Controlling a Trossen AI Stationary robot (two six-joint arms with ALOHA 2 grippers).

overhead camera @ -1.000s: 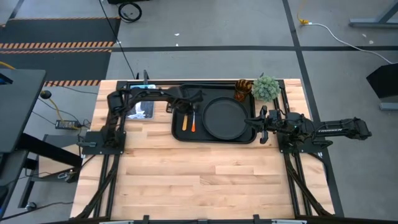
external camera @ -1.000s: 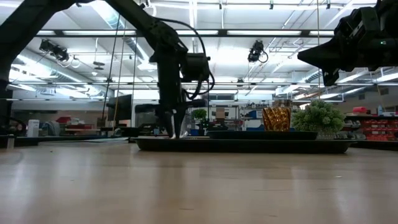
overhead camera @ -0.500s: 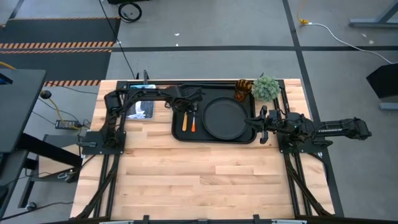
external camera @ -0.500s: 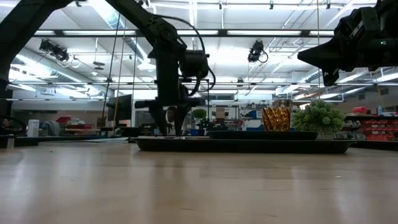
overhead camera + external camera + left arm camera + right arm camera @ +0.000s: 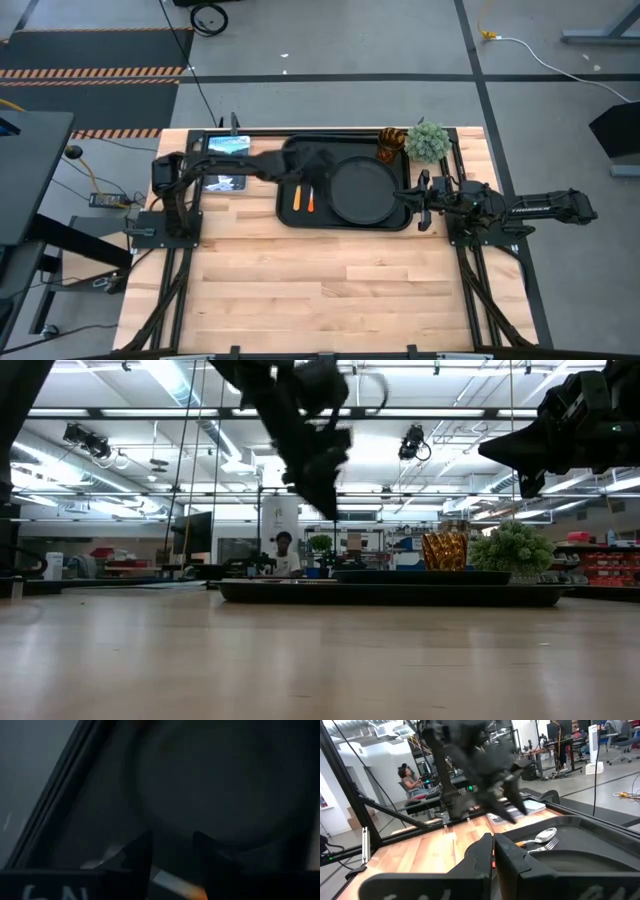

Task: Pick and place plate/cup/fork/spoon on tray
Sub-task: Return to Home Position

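Observation:
The black tray (image 5: pixel 345 224) lies at the table's far middle. On it, the round black plate (image 5: pixel 362 190) lies flat at the right. The spoon (image 5: pixel 296 198) and the fork (image 5: pixel 310 202) lie side by side at the left, handles toward the near edge. The amber cup (image 5: pixel 390 143) stands upright at the tray's far right corner. My left gripper (image 5: pixel 318 160) is open and empty, raised above the tray (image 5: pixel 325 500), over the cutlery heads and the plate's left rim. My right gripper (image 5: pixel 408 196) is shut and empty, level at the tray's right edge.
A bushy green plant (image 5: pixel 428 140) stands just right of the cup at the far right corner. A phone-like device (image 5: pixel 226 146) lies on the table left of the tray. The near half of the wooden table (image 5: pixel 320 290) is bare. People sit in the room beyond (image 5: pixel 407 777).
My left gripper has risen from low over the tray's left part, by the cutlery, and swung toward the plate, tipping to a slant. The fork and spoon have stayed lying on the tray.

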